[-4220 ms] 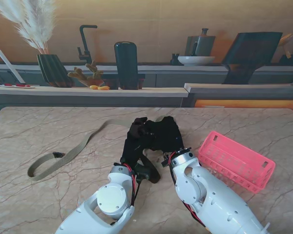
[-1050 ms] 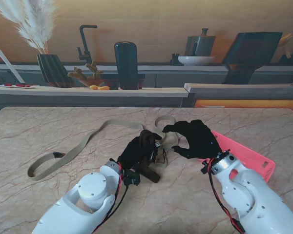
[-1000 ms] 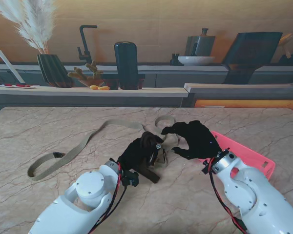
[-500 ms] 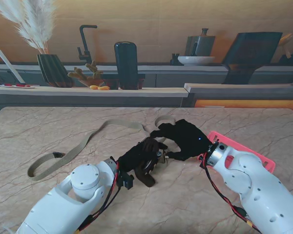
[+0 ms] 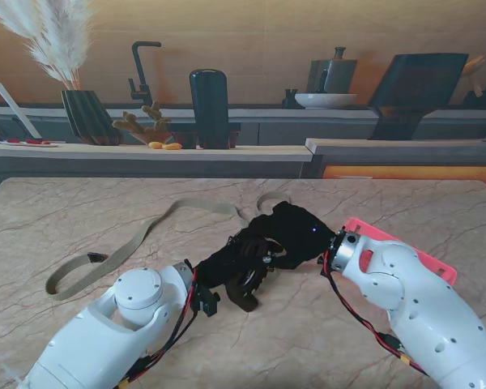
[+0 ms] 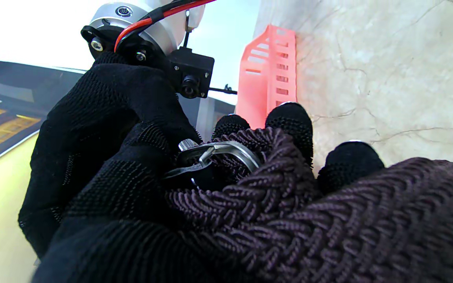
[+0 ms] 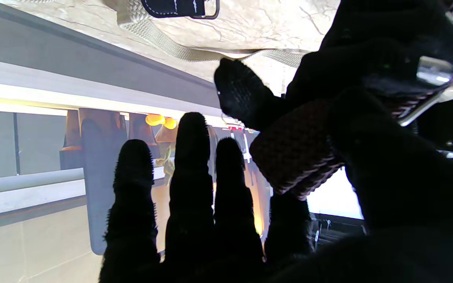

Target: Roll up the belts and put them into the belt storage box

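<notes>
My left hand (image 5: 231, 263) clamps fingers on the dark belt (image 6: 289, 220), right hand still closing beside it, seemingly half-rolled; tan belt (image 5: 130, 247) untouched, pink box (image 5: 405, 247) unfilled.

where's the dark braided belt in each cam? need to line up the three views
Stand: dark braided belt at table centre, between the left hand and right hand.
Left wrist: fills the foreground, wound round the fingers, metal buckle showing.
Right wrist: a short end beside the buckle.
Shared landmark: the buckle; the pink basket shows in stand and left wrist only.
</notes>
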Controlling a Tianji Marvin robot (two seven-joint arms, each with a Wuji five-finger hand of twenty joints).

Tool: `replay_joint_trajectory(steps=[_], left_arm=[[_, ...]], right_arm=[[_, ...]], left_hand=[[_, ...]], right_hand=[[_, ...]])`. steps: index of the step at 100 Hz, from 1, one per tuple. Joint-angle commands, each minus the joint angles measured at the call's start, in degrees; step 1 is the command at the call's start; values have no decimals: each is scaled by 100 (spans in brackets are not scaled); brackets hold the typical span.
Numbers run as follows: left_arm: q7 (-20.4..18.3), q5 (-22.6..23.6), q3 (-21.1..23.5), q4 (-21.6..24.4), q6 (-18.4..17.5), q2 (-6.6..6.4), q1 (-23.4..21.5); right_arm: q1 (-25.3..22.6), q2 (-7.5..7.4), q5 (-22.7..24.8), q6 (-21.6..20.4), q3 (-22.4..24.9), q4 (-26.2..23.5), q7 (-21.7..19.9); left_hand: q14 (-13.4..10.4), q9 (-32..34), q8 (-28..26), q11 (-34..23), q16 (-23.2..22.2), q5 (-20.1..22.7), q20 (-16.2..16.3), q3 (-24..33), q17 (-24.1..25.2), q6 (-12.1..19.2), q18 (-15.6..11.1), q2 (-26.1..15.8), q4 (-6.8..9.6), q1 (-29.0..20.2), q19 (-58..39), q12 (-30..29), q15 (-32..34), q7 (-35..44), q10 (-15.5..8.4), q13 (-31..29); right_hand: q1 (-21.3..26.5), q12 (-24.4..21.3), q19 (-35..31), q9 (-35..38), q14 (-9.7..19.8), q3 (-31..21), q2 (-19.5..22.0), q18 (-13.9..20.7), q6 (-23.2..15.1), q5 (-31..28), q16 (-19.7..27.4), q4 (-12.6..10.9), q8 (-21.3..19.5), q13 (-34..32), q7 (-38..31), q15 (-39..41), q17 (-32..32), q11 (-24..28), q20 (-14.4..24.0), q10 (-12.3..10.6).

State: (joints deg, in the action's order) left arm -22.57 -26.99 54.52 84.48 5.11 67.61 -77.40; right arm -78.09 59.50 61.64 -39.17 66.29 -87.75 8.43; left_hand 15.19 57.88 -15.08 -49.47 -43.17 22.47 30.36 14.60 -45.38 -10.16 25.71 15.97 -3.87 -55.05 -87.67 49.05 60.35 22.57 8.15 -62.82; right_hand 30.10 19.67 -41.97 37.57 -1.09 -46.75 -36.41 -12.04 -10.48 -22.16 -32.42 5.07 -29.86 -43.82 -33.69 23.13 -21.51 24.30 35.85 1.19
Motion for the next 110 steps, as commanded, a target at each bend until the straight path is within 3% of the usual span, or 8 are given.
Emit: replay_joint_trajectory(steps=[1, 19, 25, 40, 54, 71, 89, 110], left_arm=[[-29, -35, 0, 13, 25, 5, -9], [-20, -24, -23, 28, 25, 6, -2], [13, -45, -26, 35, 50, 19, -10], [119, -113, -7, 63, 60, 49, -56], [365, -43, 30, 132, -52, 70, -155], [1153, 216, 77, 234, -437, 178, -345], [1799, 141, 156, 346, -742, 313, -531], [1874, -336, 187, 382, -948, 380, -638]], right_arm=[[34, 18, -26, -81, -43, -22, -75], [232, 32, -143, -144, -269, 164, -111], [315, 44, -165, -161, -377, 262, -48], [520, 69, 50, -149, -668, 537, 534], [518, 114, 126, 154, -755, 623, 1003], [283, 176, 206, 839, -617, 465, 1566], [67, 212, 302, 1398, -440, 275, 1942], [-30, 263, 339, 1891, -356, 167, 2290]], left_hand=[[15, 17, 43, 51, -72, -55, -40, 25, -32, 107, 185, -483, 215, -396, -6, -21, 45, -182, -126, -36], [-26, 76, 28, 25, -46, -45, -87, 80, -192, 63, 165, -309, 278, -322, 11, -41, 35, -150, -116, -142], [-3, 104, 20, -9, 3, -22, -203, 340, -242, 42, 178, -211, 272, -174, -14, -117, 41, -134, -100, -178], [18, 86, 31, 27, 30, 25, -263, 539, -241, 68, 192, 108, 273, 135, 1, -161, 5, -156, -70, -163], [344, -650, 79, 866, -79, -13, 152, 495, 919, 356, 65, 452, 180, 684, 731, -440, -706, -247, 78, 844], [116, -1901, -48, 2864, 806, -60, -121, -84, 3172, 589, -391, 532, 127, 1193, 2939, -1830, -3146, -487, 192, 2887], [30, -2114, -199, 3357, 1167, 139, -142, -418, 3415, 652, -290, 529, 125, 1496, 3366, -2241, -3785, -578, 227, 3218], [-81, -2085, -326, 3588, 1427, 216, -315, -640, 3351, 684, -448, 505, 142, 1625, 3700, -2480, -4107, -669, 295, 3207]], right_hand=[[107, 53, 28, 272, 119, -156, 279, 31, -63, -365, -115, -20, -74, -195, -147, 141, -47, 42, 114, -109], [240, 126, 3, 768, 161, -11, 523, -25, -250, -884, -225, 33, -148, -432, -328, 286, -74, 147, 110, -109], [576, 241, -42, 1226, 195, 275, 461, -64, -566, -1116, -335, 395, 284, -603, -979, 379, -103, 282, 80, -164], [1088, 482, -254, 2749, 269, 199, 483, -154, -1177, -2285, -631, 517, 1049, -1287, -2335, 989, -334, 584, 24, -353], [909, 302, -375, 3225, 226, -322, 147, -275, -1150, -2705, -732, 634, 1406, -1490, -2577, 1281, -337, 680, -73, -305], [890, 237, -423, 3319, 137, -554, -48, -404, -1018, -2815, -733, 648, 1532, -1500, -2637, 1373, -264, 718, -124, -217], [907, 220, -455, 3322, 97, -625, -87, -440, -953, -2835, -729, 630, 1565, -1471, -2657, 1421, -193, 745, -155, -161], [957, 214, -560, 3277, 41, -628, -86, -464, -851, -2820, -744, 586, 1573, -1414, -2675, 1577, -98, 857, -215, -76]])
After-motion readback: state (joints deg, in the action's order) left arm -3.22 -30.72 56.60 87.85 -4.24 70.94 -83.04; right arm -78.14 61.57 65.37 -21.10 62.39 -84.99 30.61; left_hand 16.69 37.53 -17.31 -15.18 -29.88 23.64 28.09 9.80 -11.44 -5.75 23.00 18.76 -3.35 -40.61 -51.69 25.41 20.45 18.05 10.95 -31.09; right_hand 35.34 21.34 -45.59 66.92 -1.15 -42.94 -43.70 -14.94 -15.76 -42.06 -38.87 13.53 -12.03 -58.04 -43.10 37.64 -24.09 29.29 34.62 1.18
